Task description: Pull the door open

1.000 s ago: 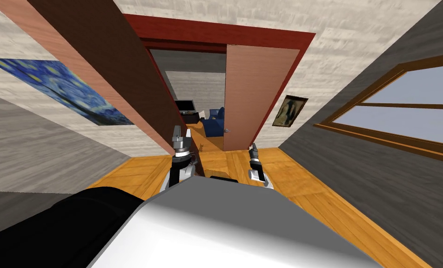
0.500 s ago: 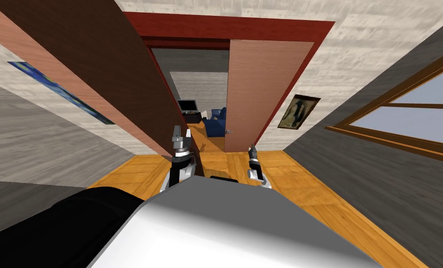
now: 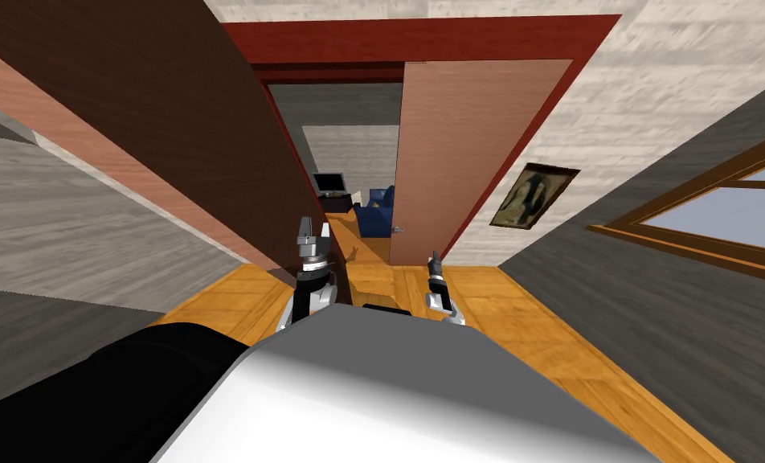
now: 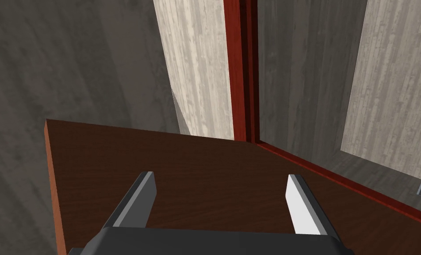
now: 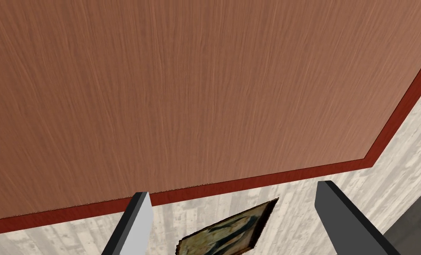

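The door's left leaf [image 3: 172, 120] stood swung well out of the red frame [image 3: 421, 40] toward you, its dark brown face slanting across the head view with a lighter reddish edge along its side. The right leaf [image 3: 461, 153] was a lighter reddish brown and sat in the frame, with a small handle [image 3: 398, 230] low on its inner edge. Between the two leaves the gap showed a room beyond with a blue armchair [image 3: 375, 211] and a dark screen [image 3: 329, 182]. Your left gripper [image 3: 312, 233] was up by the low end of the open leaf, just beside it. In the left wrist view the left gripper [image 4: 220, 179] had its fingers spread wide with nothing between them, the leaf's dark brown face [image 4: 205, 186] ran close ahead of them, and the red frame [image 4: 240, 66] stood past it. You couldn't tell from either view whether the fingers touched the leaf. Your right gripper [image 3: 434, 261] was lower and off to the right, over the wood floor [image 3: 517, 321], near the foot of the right leaf but apart from it. The right wrist view had the right gripper [image 5: 231, 190] spread too and empty, pointed at the right leaf [image 5: 183, 88], with the red frame [image 5: 267, 179] running under it and a small painting [image 5: 227, 234] on the pale wall between the fingers. The head view showed that painting [image 3: 533, 195] on the wall right of the frame, and a wood-framed window [image 3: 718, 217] on the grey wall further right.
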Tool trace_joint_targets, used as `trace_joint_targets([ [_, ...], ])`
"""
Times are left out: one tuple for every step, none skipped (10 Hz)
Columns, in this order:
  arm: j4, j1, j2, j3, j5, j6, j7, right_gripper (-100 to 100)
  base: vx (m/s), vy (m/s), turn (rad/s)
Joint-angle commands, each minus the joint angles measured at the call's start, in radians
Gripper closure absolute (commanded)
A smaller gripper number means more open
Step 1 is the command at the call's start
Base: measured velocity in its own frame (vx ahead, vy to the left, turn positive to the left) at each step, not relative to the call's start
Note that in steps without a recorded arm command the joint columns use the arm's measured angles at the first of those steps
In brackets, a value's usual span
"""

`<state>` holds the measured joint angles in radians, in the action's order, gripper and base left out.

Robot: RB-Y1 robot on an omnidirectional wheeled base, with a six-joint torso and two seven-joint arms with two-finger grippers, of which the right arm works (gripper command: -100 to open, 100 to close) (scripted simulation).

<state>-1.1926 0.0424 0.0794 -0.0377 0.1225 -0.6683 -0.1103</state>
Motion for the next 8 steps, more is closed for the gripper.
trace_joint_targets([
  [0.048,-0.02,-0.002,-0.005,0.011,-0.014,-0.008,-100,0.09,-0.019,0.12],
  [0.075,-0.03,-0.004,-0.007,0.017,-0.021,-0.013,-100,0.101,-0.026,0.104],
  [0.075,-0.03,-0.004,-0.007,0.017,-0.021,-0.013,-100,0.07,-0.022,0.038],
  [0.101,-0.041,-0.006,-0.01,0.024,-0.028,-0.018,-100,0.065,-0.017,0.069],
  [0.126,-0.051,-0.009,-0.012,0.03,-0.035,-0.023,-100,0.08,-0.018,0.135],
  [0.152,-0.061,-0.012,-0.014,0.036,-0.041,-0.028,-100,0.083,-0.016,0.13],
  [0.177,-0.071,-0.015,-0.017,0.042,-0.048,-0.033,-100,0.086,-0.017,0.092],
  [0.203,-0.081,-0.018,-0.019,0.048,-0.055,-0.038,-100,0.101,-0.028,0.096],
])
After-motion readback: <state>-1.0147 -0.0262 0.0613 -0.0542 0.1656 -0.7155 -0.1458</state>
